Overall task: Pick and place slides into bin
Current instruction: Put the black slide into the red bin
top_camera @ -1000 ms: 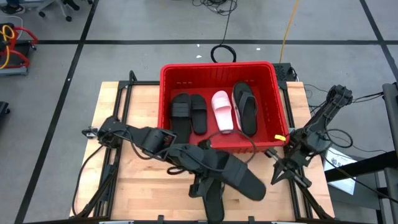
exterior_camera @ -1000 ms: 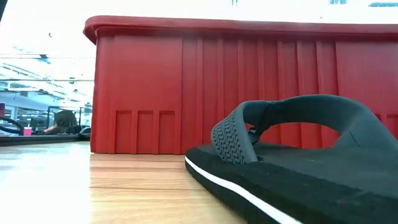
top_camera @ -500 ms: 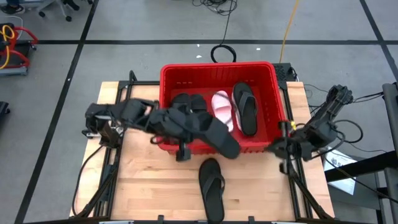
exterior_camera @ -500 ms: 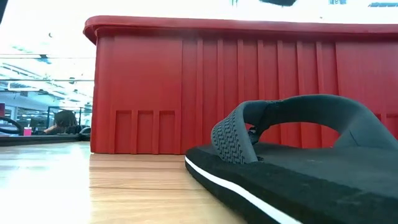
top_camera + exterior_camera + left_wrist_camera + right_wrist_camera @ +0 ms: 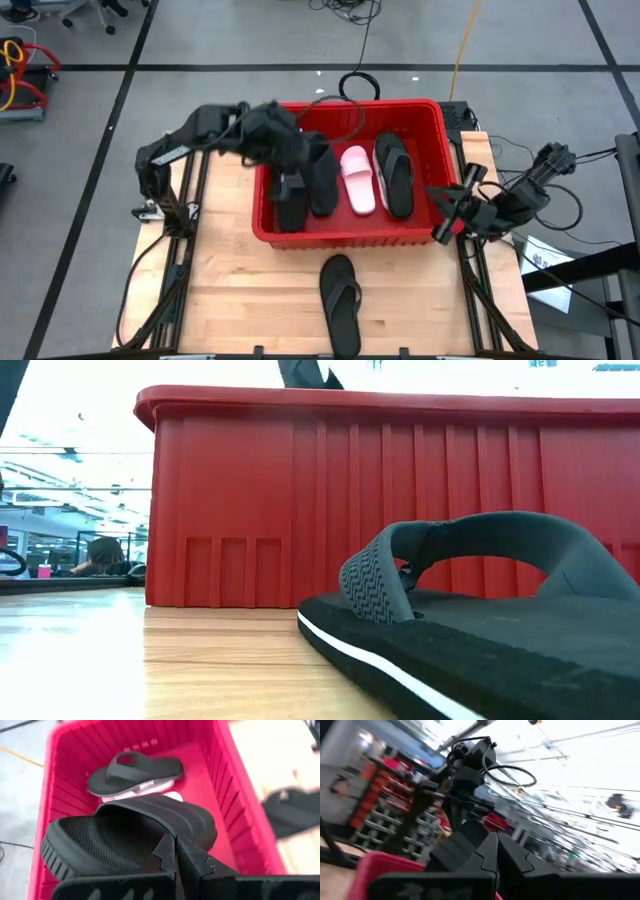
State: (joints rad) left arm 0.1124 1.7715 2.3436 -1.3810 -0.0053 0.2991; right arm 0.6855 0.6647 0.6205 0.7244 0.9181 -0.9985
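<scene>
My left gripper (image 5: 300,168) hangs over the left part of the red bin (image 5: 440,130), shut on a black wide-strap slide (image 5: 125,832). On the bin's floor lie black slides (image 5: 322,190), a pale pink slide (image 5: 357,180) and a black flip-flop (image 5: 393,175). Another black flip-flop (image 5: 338,300) rests sole-down on the table in front of the bin and fills the low view (image 5: 480,630). My right gripper (image 5: 447,205) is shut and holds nothing, just off the bin's right wall. My left gripper pinches the black slide between its two fingers at the rim beside the strap (image 5: 162,840). The fingers slant down from the table's left side. The slide is lifted clear above the bin's floor and tilted, its strap opening toward the gripper.
The bin stands at the table's far middle, its near wall (image 5: 400,510) rising high behind the loose flip-flop. Bare wood lies left (image 5: 210,270) and right of that flip-flop. Cables run off the table's right edge (image 5: 560,215).
My left gripper has carried the black slide up from the table's near middle, over the bin's near wall, to above the bin's left part, turning as it went. My right gripper has risen and rolled beside the bin's right wall.
</scene>
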